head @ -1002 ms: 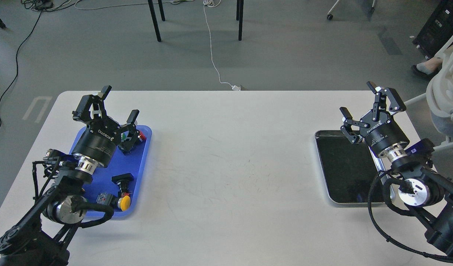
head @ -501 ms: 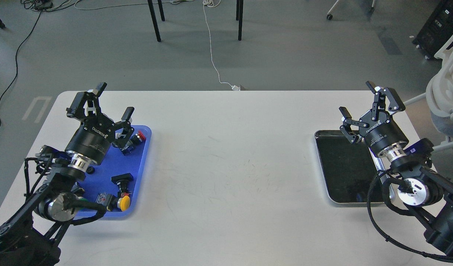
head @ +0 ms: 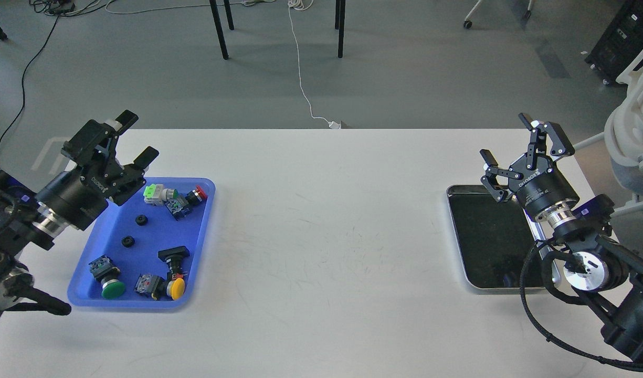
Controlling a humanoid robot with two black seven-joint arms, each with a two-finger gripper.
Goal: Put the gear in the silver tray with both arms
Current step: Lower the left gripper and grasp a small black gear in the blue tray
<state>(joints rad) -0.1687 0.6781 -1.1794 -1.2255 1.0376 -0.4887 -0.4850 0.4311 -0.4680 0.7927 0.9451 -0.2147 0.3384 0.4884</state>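
Two small black gears lie in the blue tray (head: 199,236) at the left: one (head: 140,220) near the tray's middle and one (head: 127,241) just below it. My left gripper (head: 135,137) is open and empty, above the tray's far-left corner, up and left of the gears. The silver tray (head: 456,247) with its dark inner surface sits at the right and holds nothing. My right gripper (head: 506,138) is open and empty above the silver tray's far edge.
The blue tray also holds several push-button switches: a green-and-white one (head: 157,193), a red one (head: 198,192), a green one (head: 107,280), a yellow one (head: 172,286) and a black one (head: 173,255). A white cable (head: 303,79) runs over the floor beyond the table.
My left arm has drawn back to the left and up, off the blue tray, uncovering the two gears and the left switches. My right arm has barely moved.
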